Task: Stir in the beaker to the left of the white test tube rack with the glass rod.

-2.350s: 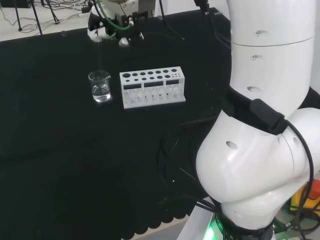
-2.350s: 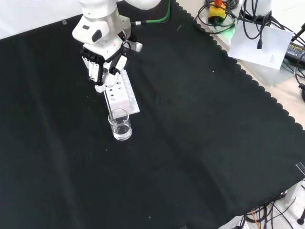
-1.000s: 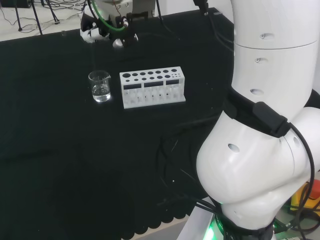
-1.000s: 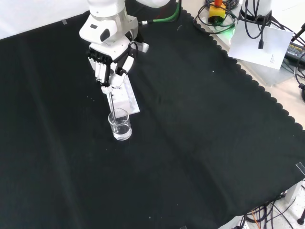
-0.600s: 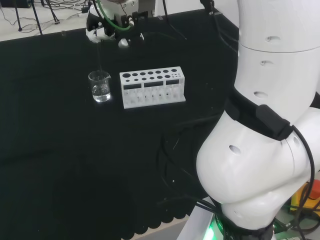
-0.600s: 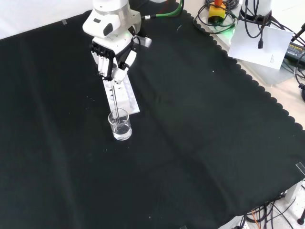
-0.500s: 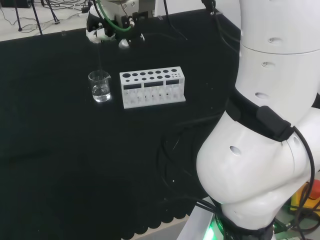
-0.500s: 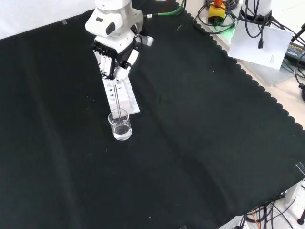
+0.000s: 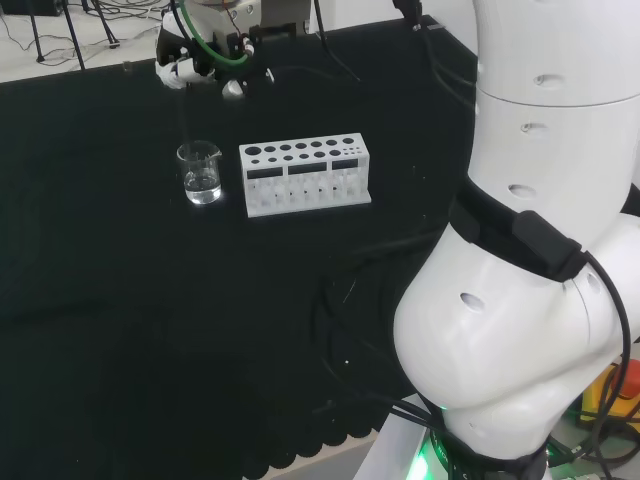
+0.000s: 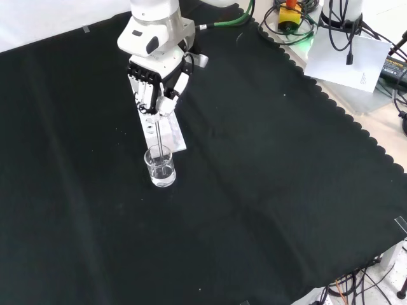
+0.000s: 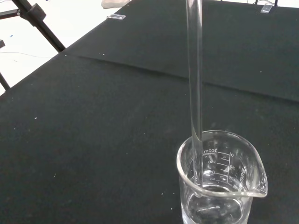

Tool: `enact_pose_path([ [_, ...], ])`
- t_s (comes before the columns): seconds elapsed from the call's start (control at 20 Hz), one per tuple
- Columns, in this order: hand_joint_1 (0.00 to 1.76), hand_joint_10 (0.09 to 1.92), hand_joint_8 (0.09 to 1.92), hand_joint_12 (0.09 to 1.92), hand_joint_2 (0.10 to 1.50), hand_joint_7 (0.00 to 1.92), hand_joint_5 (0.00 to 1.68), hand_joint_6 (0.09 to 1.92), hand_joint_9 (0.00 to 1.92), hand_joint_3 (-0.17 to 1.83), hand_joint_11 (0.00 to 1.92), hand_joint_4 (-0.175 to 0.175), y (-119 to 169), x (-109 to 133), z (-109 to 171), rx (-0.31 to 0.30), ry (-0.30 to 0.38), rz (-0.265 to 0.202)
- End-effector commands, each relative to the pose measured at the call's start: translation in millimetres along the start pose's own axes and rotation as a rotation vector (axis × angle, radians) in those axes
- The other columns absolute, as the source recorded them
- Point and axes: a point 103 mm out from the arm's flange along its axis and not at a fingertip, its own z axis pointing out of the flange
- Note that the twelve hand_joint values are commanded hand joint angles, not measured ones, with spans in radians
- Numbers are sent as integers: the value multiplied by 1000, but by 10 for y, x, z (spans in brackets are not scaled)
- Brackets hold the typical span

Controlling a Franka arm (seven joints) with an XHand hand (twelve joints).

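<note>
1 glass beaker (image 10: 159,166), clear, with pour spout and printed graduations; it stands upright on the tabletop (image 10: 267,190), which is covered in black cloth. Contents: a shallow layer of clear liquid at the bottom, plus the lower end of the rod. In the head view the beaker (image 9: 200,172) sits just left of the rack; in the front view it is just in front of the rack's near end.

1 glass rod (image 11: 194,84), clear and straight, held close to upright. Its lower end passes inside the beaker rim (image 11: 219,186), near the wall on the side away from the spout. Whether the tip reaches the liquid or the base cannot be told. In the front view the rod (image 10: 158,136) runs from the hand down into the beaker.

1 white test tube rack (image 9: 305,175), rectangular, with 2 rows of round holes in its top plate. No tubes can be made out in it. In the front view the rack (image 10: 170,135) is partly covered by the hand.

1 hand (image 10: 156,82), black and white, poised above the rack and beaker, fingers (image 10: 145,94) curled together and clamped on the rod's upper end. In the head view the hand (image 9: 195,55) is above and behind the beaker.

Surroundings: cables and a sheet of paper (image 10: 353,60) lie off the cloth at the front view's upper right. The arm's white links (image 9: 540,250) stand at the head view's right, clear of the beaker.
</note>
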Motion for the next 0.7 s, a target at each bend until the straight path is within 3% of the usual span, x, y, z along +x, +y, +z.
enact_pose_path([
  [0.05,1296,816,1191,589,1151,1076,1162,420,1604,-175,1623,-175,63,-94,42,2,5,5],
  [0.7,1296,818,1190,590,1151,1076,1161,423,1603,-175,1623,-175,-166,-154,-60,-3,-23,10],
])
